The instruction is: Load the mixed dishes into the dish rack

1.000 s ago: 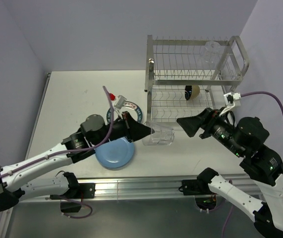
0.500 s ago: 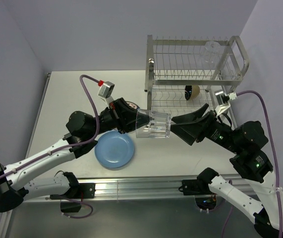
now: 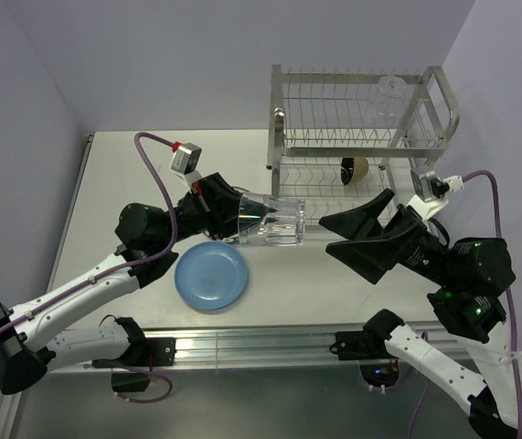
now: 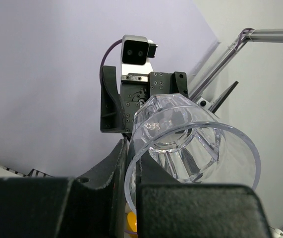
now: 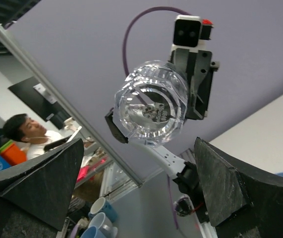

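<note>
Plate [image 3: 210, 276]: flat on the counter [image 3: 123, 183] at the near left, untouched, waiting its turn.
Left end effector [image 3: 250, 218]: up off the counter now. A second ago it was already in the air, but lower; it has risen and pinches the rim of the glass, one finger inside and one outside.
Glass [image 3: 281, 224]: no longer on the counter. It hangs in the air on its side, base pointing right, mid-counter in front of the rack.
Right end effector [image 3: 334, 235]: jaws spread wide and holding nothing. It has squared up to face the glass base, near but apart.
Rack [image 3: 361, 137]: back right, with the bowl [image 3: 354, 169] on the lower shelf and another glass [image 3: 390, 91] up top.
Meaning: this looks like a hand-over being set up, since the rack sits on the right arm's side.
</note>
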Controlling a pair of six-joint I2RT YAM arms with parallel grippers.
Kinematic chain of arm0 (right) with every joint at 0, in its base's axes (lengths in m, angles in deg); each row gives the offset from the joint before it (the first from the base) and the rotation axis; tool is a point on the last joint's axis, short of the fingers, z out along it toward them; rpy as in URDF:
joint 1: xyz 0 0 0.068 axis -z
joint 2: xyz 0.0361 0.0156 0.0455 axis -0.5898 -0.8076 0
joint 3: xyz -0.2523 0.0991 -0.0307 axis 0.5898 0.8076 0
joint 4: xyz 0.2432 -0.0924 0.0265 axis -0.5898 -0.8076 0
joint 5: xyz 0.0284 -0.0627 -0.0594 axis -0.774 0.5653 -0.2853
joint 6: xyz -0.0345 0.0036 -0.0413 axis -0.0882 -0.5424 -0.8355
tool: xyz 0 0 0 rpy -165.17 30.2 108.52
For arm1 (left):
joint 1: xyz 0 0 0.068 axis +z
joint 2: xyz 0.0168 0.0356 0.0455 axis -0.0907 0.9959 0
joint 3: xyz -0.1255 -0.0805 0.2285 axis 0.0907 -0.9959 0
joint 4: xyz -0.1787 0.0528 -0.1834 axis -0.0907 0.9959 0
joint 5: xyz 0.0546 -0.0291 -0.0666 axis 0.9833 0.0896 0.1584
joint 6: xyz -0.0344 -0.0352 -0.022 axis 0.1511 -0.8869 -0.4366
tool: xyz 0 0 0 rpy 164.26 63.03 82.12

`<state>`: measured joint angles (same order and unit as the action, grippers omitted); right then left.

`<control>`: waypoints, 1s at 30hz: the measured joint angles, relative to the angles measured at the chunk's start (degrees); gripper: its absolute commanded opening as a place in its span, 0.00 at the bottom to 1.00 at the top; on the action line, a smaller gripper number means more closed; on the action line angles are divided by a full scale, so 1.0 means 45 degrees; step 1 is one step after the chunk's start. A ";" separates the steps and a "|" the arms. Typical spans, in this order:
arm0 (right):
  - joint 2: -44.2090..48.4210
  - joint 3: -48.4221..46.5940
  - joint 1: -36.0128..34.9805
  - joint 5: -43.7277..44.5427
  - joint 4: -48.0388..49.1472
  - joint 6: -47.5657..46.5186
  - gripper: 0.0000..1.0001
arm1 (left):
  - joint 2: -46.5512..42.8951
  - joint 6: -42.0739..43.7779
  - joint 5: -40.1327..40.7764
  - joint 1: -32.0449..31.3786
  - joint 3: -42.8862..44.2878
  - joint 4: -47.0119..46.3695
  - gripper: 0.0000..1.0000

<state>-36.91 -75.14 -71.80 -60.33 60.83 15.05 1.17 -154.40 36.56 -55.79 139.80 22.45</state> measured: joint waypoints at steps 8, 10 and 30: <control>-0.0918 0.0083 0.0000 -0.0578 0.1559 0.0646 1.00 | 0.0180 -0.0384 -0.0136 0.0000 0.0000 -0.0539 0.00; -0.1209 0.0083 0.0000 -0.0636 0.1802 0.0733 1.00 | 0.0233 -0.0408 -0.0141 0.0000 0.0000 -0.0568 0.00; -0.2098 0.0073 -0.0228 -0.0452 0.2365 0.0797 0.85 | 0.1069 -0.0627 -0.0044 0.0000 0.0204 -0.0709 0.00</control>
<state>-46.36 -74.81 -72.83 -62.36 71.47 18.64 5.98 -157.21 36.36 -55.79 140.72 19.26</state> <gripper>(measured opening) 0.910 0.121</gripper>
